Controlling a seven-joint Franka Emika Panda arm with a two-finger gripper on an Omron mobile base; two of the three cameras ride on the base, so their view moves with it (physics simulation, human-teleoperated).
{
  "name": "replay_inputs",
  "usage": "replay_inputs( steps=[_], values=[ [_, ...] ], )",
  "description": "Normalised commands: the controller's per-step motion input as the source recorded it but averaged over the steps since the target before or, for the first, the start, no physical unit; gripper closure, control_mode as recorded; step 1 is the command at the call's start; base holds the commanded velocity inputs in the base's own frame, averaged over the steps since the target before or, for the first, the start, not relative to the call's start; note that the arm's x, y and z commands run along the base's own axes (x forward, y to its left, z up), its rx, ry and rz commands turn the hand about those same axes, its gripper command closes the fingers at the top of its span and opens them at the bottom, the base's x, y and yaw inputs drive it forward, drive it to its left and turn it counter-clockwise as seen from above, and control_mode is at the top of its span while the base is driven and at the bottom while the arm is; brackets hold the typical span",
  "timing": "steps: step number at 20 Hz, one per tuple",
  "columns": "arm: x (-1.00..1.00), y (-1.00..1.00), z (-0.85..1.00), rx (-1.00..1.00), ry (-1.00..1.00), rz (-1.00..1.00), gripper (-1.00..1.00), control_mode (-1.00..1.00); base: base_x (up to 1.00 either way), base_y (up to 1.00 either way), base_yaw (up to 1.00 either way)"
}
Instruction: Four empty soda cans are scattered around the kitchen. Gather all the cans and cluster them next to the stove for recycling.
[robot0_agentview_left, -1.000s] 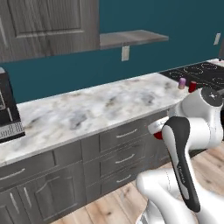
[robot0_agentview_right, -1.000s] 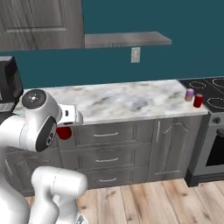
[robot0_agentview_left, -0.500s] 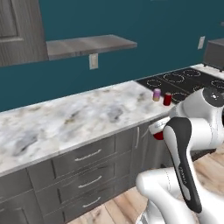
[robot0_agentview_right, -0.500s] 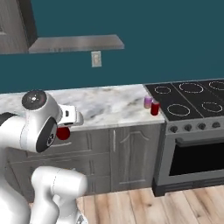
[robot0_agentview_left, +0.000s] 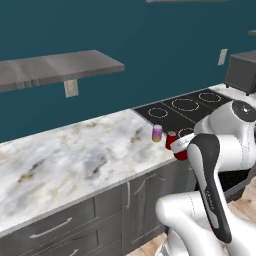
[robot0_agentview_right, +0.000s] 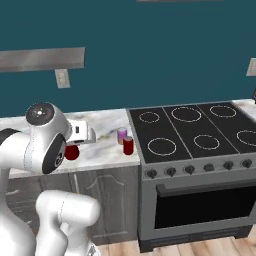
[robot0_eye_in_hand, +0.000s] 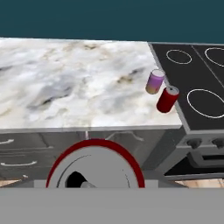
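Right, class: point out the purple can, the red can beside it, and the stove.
purple can (robot0_eye_in_hand: 155, 82), hand view, middle of its side
red can (robot0_eye_in_hand: 166, 99), hand view, middle of its side
stove (robot0_agentview_right: 192, 131), right base view, bare black cooktop between burners

The light is soft and even in all the pictures, bright enough to see everything. No lamp or window shows where it comes from. The marble table (robot0_agentview_left: 75, 160) looks pale and bright, with no strong glare. The teal wall (robot0_agentview_right: 150, 55) is smooth and darker. The purple can (robot0_eye_in_hand: 154, 82) and the red can (robot0_eye_in_hand: 166, 99) cast small faint shadows. Edges look a bit jagged and soft. Nothing bends at the picture edges.
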Motion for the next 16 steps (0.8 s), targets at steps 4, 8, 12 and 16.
replay_inputs(
  steps=[4,8,12,16],
  values=[
    [0.0,0.0,0.0,0.0,0.0,0.0,1.0,1.0,0.85,-0.17,0.02],
    [0.21,0.02,-0.1,0.0,-0.02,0.0,1.0,-1.0,0.32,0.0,0.02],
    [0.51,0.07,-0.24,0.0,-0.02,0.0,1.0,-1.0,0.0,0.0,0.0],
    [0.26,0.0,-0.27,-0.05,0.03,0.01,1.0,-1.0,0.0,0.0,0.0]
  ],
)
